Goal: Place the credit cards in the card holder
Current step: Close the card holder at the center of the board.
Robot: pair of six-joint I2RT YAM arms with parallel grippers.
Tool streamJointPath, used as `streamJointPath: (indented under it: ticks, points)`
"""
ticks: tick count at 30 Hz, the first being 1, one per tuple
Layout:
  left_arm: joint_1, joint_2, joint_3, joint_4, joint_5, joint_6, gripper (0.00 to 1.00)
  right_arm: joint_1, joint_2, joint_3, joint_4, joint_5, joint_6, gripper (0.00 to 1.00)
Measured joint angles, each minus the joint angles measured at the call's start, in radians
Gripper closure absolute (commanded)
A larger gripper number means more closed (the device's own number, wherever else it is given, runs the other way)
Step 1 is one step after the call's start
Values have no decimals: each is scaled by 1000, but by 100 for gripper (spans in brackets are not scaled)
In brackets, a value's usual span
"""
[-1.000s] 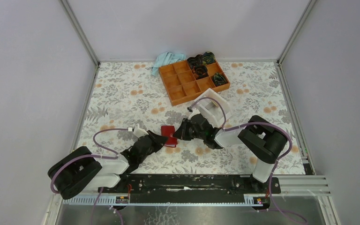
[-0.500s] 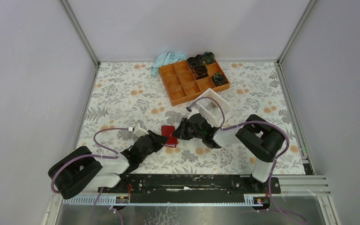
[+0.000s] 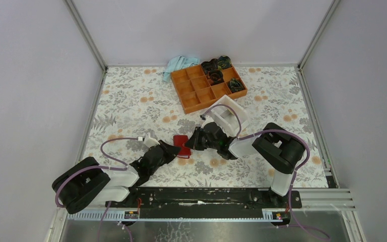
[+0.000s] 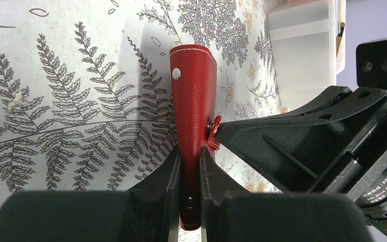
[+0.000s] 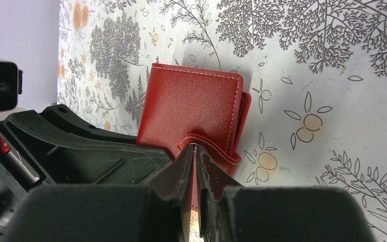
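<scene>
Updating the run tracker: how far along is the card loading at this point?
Done: nothing visible; the red card holder is folded shut, and no card shows in any view. In hand: the left hand is clamped on its edge, and the right hand pinches its snap tab, likely to unsnap it. Left: opening it, fetching the cards, sliding them in.

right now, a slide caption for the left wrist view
Left jaws shut on the red card holder, right jaws at its tab.
</scene>
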Motion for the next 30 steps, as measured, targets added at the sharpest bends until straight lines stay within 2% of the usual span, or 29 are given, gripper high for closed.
streamJointPath:
  ticks: [23, 30]
  points:
    - [3, 43, 1, 35, -1, 1, 100, -3, 12, 14, -6, -7, -1, 87]
    - [5, 49, 1, 36, 0, 2, 100, -4, 13, 41, -56, -15, -11, 87]
